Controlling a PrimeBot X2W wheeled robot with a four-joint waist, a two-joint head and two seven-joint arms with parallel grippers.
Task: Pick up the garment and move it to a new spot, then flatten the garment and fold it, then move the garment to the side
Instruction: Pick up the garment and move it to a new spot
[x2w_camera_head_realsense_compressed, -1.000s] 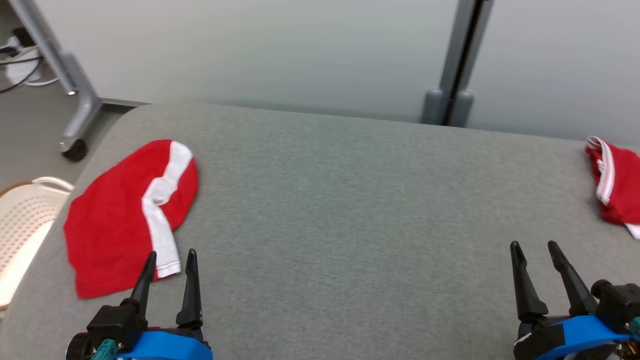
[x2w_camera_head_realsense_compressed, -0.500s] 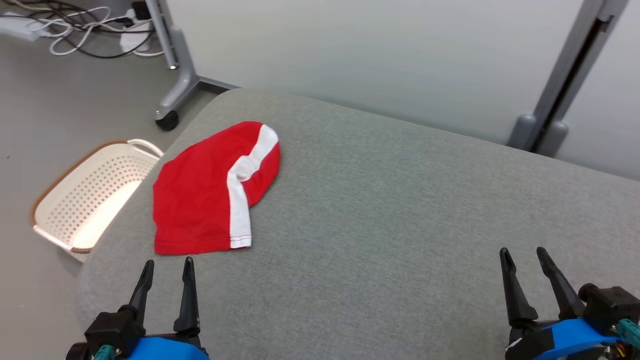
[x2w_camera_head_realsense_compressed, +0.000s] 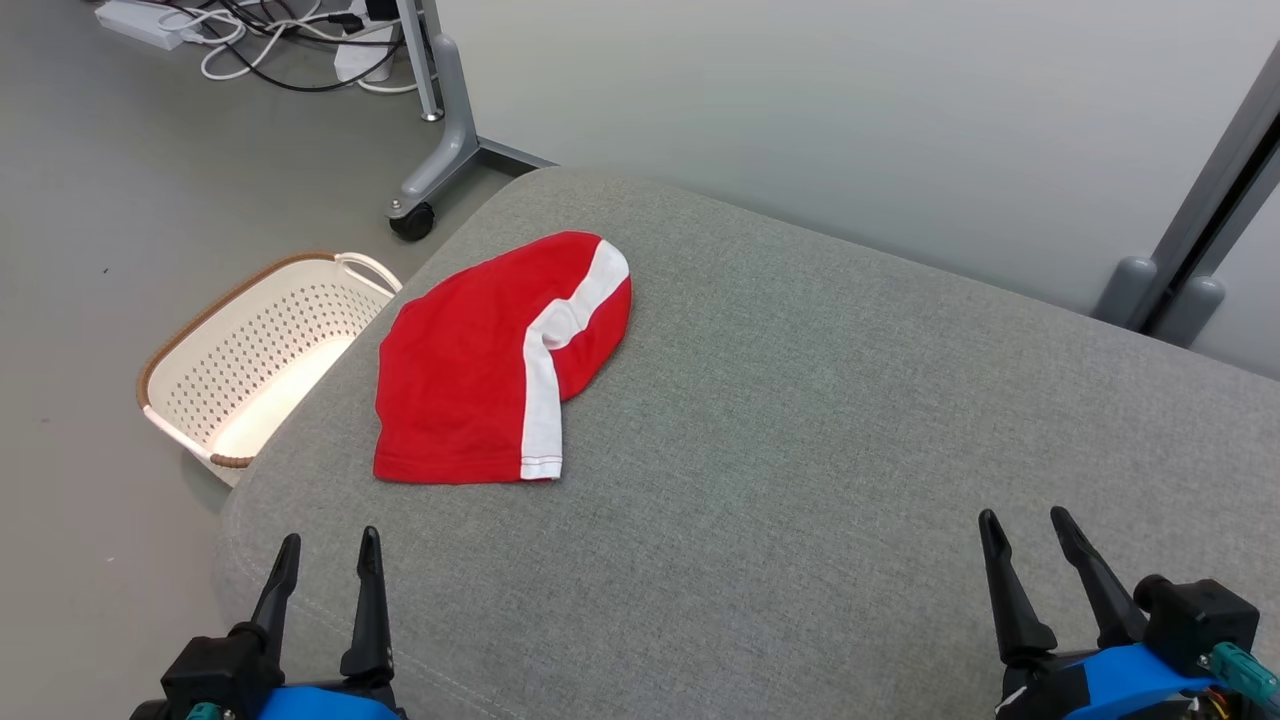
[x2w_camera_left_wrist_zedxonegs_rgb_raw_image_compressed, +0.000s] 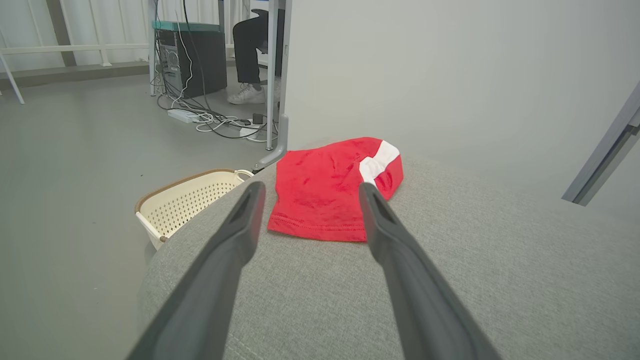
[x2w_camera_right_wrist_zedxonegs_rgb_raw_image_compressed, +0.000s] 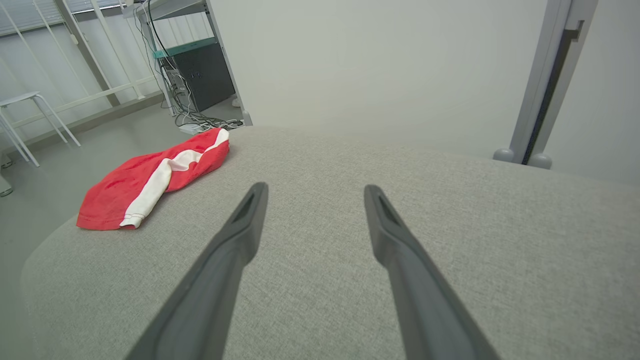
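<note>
The view has swung left, so the garment (x2w_camera_head_realsense_compressed: 450, 380) now lies centre-left, ahead of the left gripper (x2w_camera_head_realsense_compressed: 330, 538) and right gripper (x2w_camera_head_realsense_compressed: 1024, 516), both spread empty, pickup pending.

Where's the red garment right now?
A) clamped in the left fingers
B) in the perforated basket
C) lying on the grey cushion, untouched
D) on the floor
C: the red garment lies on the grey cushion, ahead of the open left gripper and clear of its fingers; the perforated basket stands on the floor beside it.
</note>
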